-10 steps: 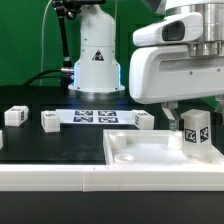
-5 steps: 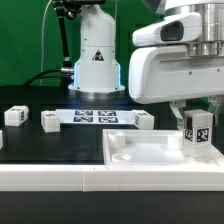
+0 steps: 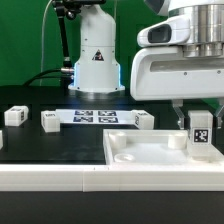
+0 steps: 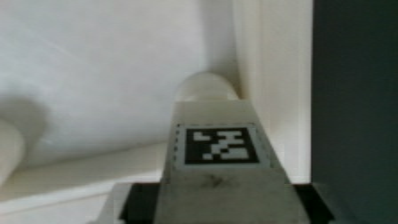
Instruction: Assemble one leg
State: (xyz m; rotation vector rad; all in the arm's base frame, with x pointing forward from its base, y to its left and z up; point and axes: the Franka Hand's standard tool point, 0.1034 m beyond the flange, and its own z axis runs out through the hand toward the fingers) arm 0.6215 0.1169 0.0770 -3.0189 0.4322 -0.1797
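Leg [image 3: 200, 130]: one of four alike, the one gripped. Entries run from the exterior view's left to its right and end on it.
Far spare leg [image 3: 14, 116]: on the counter [image 3: 50, 145], well apart from the jaws, at the exterior view's left edge.
Second spare leg [image 3: 49, 120]: on the counter, well apart from the jaws, just beside the marker board [image 3: 95, 116].
Third spare leg [image 3: 143, 120]: the loose one nearest the jaws, past the board's other end.
Panel [image 3: 150, 150]: flat white top with recessed corner sockets, lying on the counter below the jaws.
Held leg, detail: upright between the jaws, tag outward, at the panel's corner on the exterior view's right. In the wrist view the leg [image 4: 222, 140] points down at a curved socket wall of the panel [image 4: 89, 60]. Cannot tell whether it touches.
Jaws: clenched on the leg, one finger to each side.
Step, as judged: seating the leg in its corner socket.
Next move, as judged: keep the leg plumb and centred, press down, then turn it if it threads, before letting go.
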